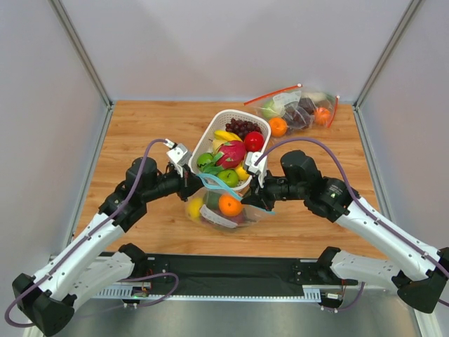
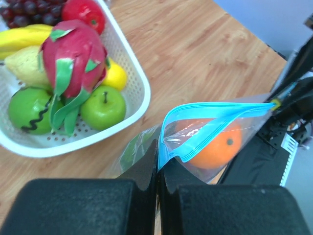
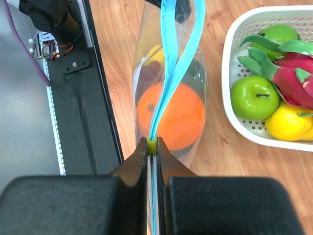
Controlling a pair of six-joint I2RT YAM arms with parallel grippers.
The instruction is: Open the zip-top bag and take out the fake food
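Observation:
The clear zip-top bag with a teal zip strip hangs between my two grippers, just in front of the white basket. Inside it I see an orange, a yellow lemon and something dark. My left gripper is shut on the left end of the bag's top. My right gripper is shut partway along the zip strip, at a small yellow slider. The strip is parted in the middle. The orange shows under the strip.
A white basket behind the bag holds a pink dragon fruit, purple grapes, a banana, green apples and a red fruit. A second clear bag with a red-orange strip lies at the back right, an orange beside it. A black base rail runs along the near edge.

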